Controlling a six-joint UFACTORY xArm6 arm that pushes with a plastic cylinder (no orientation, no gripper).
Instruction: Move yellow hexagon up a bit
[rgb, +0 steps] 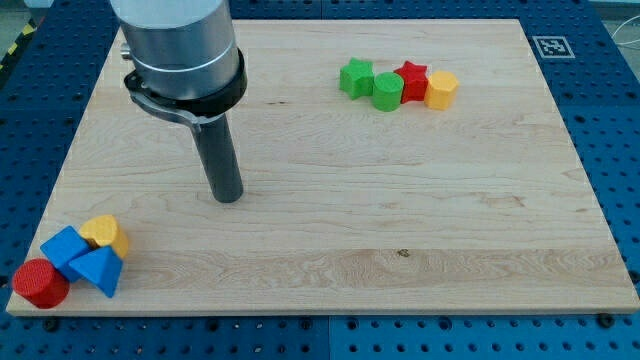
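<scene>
While my rod stood upright over the board's left half, my tip (228, 196) touched nothing and had no jaws to open or close. The yellow hexagon (441, 89) sat far off toward the view's top right, touching the red star (412, 79), with bare wooden board (400, 230) above it.

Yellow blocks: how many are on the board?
2. One yellow hexagon ends the top cluster on the view's right; one yellow block sits in the bottom-left cluster. None seems hidden.
</scene>
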